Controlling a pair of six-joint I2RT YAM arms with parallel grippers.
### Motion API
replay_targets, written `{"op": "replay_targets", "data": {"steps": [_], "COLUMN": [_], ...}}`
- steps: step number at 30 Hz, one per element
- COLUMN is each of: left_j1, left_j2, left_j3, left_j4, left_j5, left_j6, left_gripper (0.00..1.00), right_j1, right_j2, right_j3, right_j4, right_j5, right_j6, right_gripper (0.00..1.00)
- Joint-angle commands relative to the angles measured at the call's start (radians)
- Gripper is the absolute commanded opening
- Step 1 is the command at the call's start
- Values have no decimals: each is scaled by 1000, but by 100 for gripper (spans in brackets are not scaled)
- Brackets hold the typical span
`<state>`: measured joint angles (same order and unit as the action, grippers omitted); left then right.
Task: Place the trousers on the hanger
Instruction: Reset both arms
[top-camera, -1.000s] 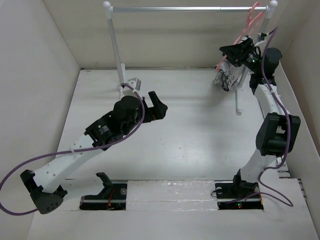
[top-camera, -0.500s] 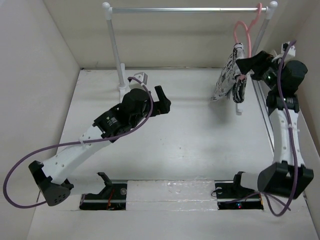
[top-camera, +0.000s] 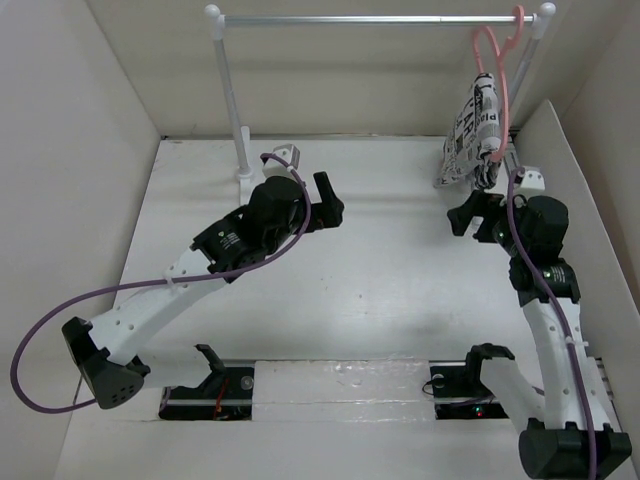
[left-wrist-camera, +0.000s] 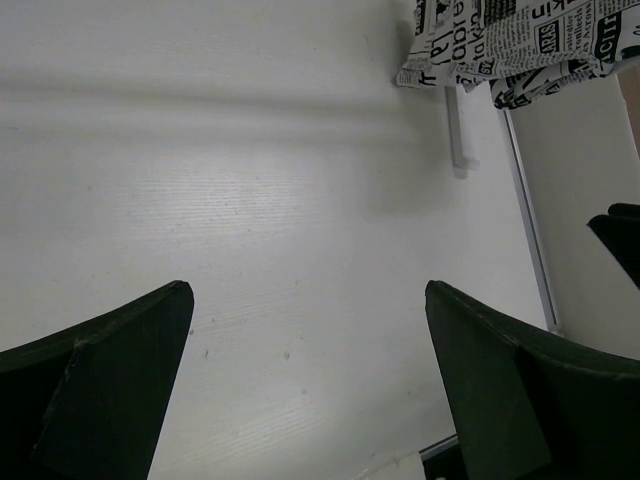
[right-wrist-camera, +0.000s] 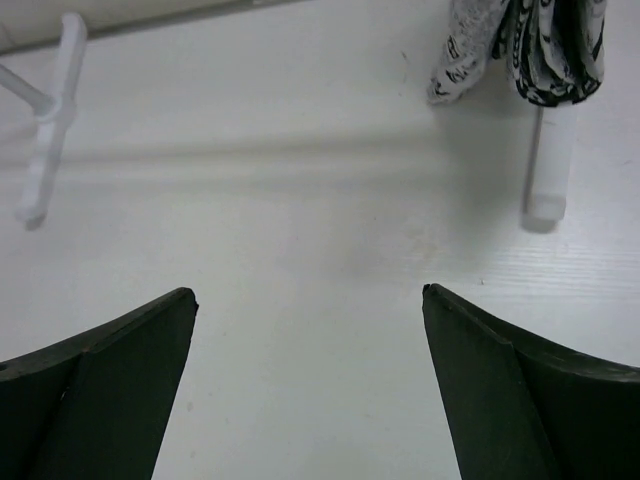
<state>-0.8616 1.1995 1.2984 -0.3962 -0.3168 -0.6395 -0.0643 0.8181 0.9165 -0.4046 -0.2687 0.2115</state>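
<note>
The newspaper-print trousers (top-camera: 478, 130) hang folded over the pink hanger (top-camera: 497, 70), whose hook sits on the right end of the rail (top-camera: 380, 18). My right gripper (top-camera: 470, 214) is open and empty, high over the table just in front of the trousers; its wrist view shows the trousers' lower edge (right-wrist-camera: 530, 45) ahead at the top right, between open fingers (right-wrist-camera: 110, 390). My left gripper (top-camera: 332, 203) is open and empty at the table's middle, pointing right; the trousers (left-wrist-camera: 520, 40) show far off in its view.
The white-and-silver rail stands on two posts, the left post (top-camera: 230, 95) and its foot (right-wrist-camera: 48, 130) at the back left, the right foot (right-wrist-camera: 548, 165) under the trousers. White walls enclose the table on the left, back and right (top-camera: 590, 140).
My right arm has let go of the hanger and drawn back down toward the near side. The hanger with the trousers now hangs from the rail. My left arm shifted slightly right.
</note>
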Motion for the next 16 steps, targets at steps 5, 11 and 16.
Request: {"op": "replay_targets", "data": {"steps": [5,11,16], "left_j1": [6,6,6], "left_j2": [-31,-64,-49], "left_j3": [-54,-152,-169], "left_j4": [-13,28,68], "left_j5": [-34,13,45], "left_j6": [-14,-38,-57], "left_gripper": [99,99,99], "right_j1": [116,202,212], "right_j2": [-106,-191,-191], "right_j3": [-100,-253,-233], "right_j4": [-164,-234,-221], "right_j5": [36,46,14], "right_j6": [-116,-126,-116], "right_gripper": [83,79,80]}}
